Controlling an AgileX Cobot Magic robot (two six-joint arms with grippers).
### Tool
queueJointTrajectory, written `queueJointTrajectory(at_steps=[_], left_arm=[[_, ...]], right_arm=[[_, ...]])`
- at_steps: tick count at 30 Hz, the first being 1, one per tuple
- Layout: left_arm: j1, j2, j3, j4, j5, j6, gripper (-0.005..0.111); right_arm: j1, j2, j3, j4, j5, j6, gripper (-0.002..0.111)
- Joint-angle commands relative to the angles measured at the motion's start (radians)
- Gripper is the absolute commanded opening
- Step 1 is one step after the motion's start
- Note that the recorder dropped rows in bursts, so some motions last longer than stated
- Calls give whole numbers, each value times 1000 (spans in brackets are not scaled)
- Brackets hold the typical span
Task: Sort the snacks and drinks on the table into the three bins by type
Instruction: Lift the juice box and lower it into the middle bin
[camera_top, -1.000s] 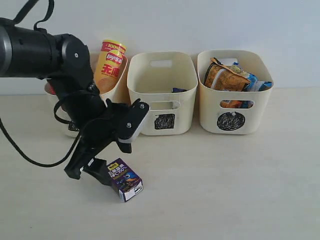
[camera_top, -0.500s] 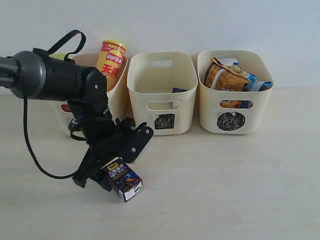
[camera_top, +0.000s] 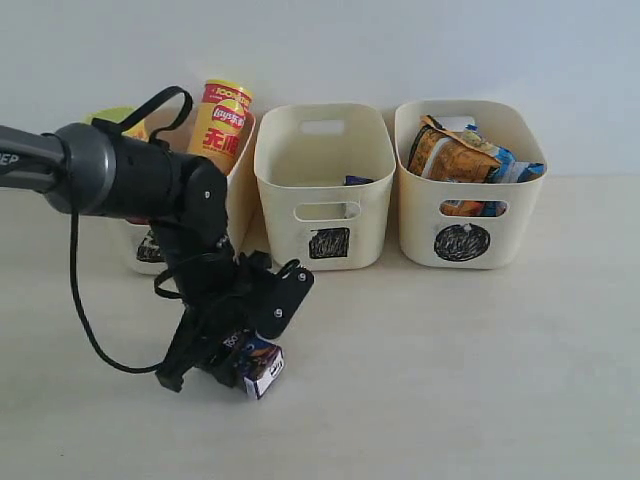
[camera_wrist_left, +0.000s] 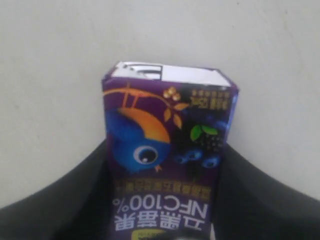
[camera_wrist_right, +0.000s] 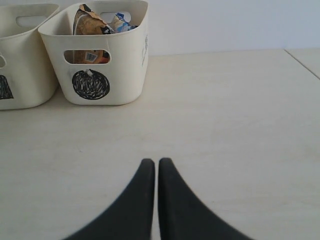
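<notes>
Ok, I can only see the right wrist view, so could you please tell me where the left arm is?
Observer: The left gripper is down at the table, its fingers either side of the dark purple carton.
Operator: Thanks, what is in the square bin?
Observer: Only a small blue edge shows inside the square bin.
Operator: And the third bin?
Observer: A yellow-red chip tube sticks out of the left bin.
</notes>
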Motion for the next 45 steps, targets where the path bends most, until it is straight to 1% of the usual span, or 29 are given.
queueJointTrajectory(at_steps=[1, 5, 8, 9, 10, 11, 12, 15, 16, 17, 20, 24, 26, 30, 35, 38, 39, 41, 45], left_arm=[[-5, -51, -2, -10, 6, -50, 4], [-5, -128, -2, -103, -7, -104, 4], [-5, -189, -2, -204, -71, -152, 4], [-5, -230, -2, -291, -161, -200, 4], [-5, -246, -2, -341, -204, -221, 4], [-5, -281, -2, -452, -331, -254, 4], [-5, -294, -2, -513, -400, -263, 4], [-5, -309, -14, -851, -712, -263, 4], [-5, -301, -28, -930, -756, -263, 4], [-5, -281, -59, -978, -783, -263, 4], [-5, -210, -144, -993, -784, -263, 4], [-3, -97, -253, -1033, -867, -263, 4], [-3, -47, -296, -1060, -867, -263, 4], [-3, 4, -329, -1065, -864, -263, 4], [-3, 44, -332, -1126, -866, -263, 4], [-3, 62, -332, -1130, -862, -263, 5], [-3, 67, -332, -1130, -862, -263, 8], [-3, 77, -332, -1140, -862, -263, 16], [-3, 91, -332, -1221, -857, -263, 46]], right_arm=[[4, -5, 5, -5, -3, 0, 0], [11, -5, 5, -5, -3, 0, 0], [11, -5, 5, -5, -3, 0, 0], [11, -5, 5, -5, -3, 0, 0], [11, -5, 5, -5, -3, 0, 0], [11, -5, 5, -5, -3, 0, 0], [11, -5, 5, -5, -3, 0, 0], [11, -5, 5, -5, -3, 0, 0], [11, -5, 5, -5, -3, 0, 0], [11, -5, 5, -5, -3, 0, 0], [10, -5, 5, -2, -8, 0, 0], [10, -5, 5, -2, -8, 0, 0], [10, -5, 5, -2, -8, 0, 0], [10, -5, 5, -2, -8, 0, 0], [10, -5, 5, -2, -8, 0, 0], [10, -5, 5, -2, -8, 0, 0], [10, -5, 5, -2, -8, 0, 0], [10, -5, 5, -2, -8, 0, 0], [10, -5, 5, -2, -8, 0, 0]])
